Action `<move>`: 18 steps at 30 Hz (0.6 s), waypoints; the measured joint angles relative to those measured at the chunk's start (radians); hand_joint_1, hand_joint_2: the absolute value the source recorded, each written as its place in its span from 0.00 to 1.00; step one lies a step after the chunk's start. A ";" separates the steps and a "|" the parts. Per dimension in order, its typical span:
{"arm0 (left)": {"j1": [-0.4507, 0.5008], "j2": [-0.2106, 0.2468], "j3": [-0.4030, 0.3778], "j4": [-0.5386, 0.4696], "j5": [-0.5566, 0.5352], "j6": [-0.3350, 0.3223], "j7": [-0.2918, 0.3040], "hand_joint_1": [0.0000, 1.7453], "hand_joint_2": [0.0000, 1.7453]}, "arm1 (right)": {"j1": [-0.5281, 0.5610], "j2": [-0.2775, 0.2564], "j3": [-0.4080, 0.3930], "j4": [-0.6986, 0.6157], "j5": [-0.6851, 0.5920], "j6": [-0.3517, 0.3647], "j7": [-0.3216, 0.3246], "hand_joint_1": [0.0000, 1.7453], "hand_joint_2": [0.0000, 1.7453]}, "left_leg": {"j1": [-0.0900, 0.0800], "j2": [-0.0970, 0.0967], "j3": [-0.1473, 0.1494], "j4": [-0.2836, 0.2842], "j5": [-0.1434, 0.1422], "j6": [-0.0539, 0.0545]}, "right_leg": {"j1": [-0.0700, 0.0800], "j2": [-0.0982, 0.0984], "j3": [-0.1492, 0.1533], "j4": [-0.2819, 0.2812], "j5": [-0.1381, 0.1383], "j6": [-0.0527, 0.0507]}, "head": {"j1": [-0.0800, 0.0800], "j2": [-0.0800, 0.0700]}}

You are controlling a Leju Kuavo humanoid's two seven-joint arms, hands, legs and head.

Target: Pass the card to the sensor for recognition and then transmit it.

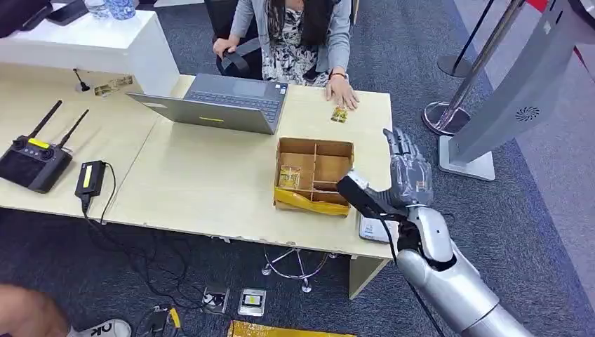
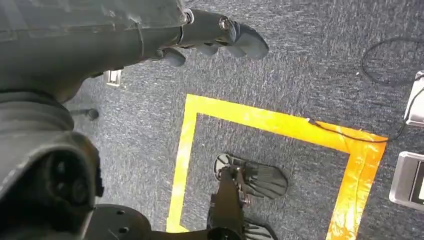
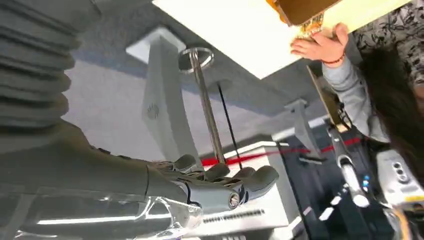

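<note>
A small yellow card lies near the table's far edge, under the fingertips of a seated person's hand; the right wrist view has the same card and hand. Another card stands in a compartment of the open cardboard box. A flat grey sensor pad lies at the table's front right corner, partly hidden by my forearm. My right hand is raised beside the table's right edge, fingers spread and holding nothing. Over the floor hangs my left hand, which holds nothing.
An open laptop sits in front of the person. A black remote with antennas and a small black device lie at the left. A stanchion base and a grey sign stand are right of the table. Yellow floor tape marks the carpet.
</note>
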State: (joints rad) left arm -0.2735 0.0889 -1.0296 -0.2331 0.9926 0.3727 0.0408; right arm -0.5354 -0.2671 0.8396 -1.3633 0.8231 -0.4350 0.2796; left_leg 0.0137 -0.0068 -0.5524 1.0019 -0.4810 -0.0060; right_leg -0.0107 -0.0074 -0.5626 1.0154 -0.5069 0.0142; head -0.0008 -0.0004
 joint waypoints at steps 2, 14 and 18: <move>0.002 0.001 0.000 0.000 0.011 0.000 -0.008 0.00 0.00 | 0.020 -0.008 0.006 -0.032 0.044 0.027 0.010 0.00 1.00 | 0.000 0.000 0.000 0.000 0.000 0.000 | 0.000 0.000 0.000 0.000 0.000 0.000 | 0.000 0.000; 0.031 0.002 0.027 0.000 0.103 -0.013 -0.051 0.00 0.00 | 0.088 -0.035 0.047 -0.124 0.141 0.150 0.039 0.00 1.00 | 0.000 0.000 0.000 0.000 0.000 0.000 | 0.000 0.000 0.000 0.000 0.000 0.000 | 0.000 0.000; 0.036 0.001 0.029 0.000 0.101 -0.010 -0.052 0.00 0.00 | 0.088 -0.035 0.065 -0.123 0.147 0.154 0.028 0.00 1.00 | 0.000 0.000 -0.001 0.000 0.000 0.000 | 0.000 -0.001 0.000 0.000 0.000 0.000 | 0.000 0.000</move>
State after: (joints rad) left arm -0.2376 0.0896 -1.0002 -0.2331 1.0937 0.3628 -0.0111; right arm -0.4472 -0.3025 0.9049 -1.4862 0.9701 -0.2808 0.3075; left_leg 0.0137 -0.0066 -0.5530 1.0017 -0.4811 -0.0061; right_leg -0.0106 -0.0079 -0.5625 1.0154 -0.5069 0.0142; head -0.0008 -0.0004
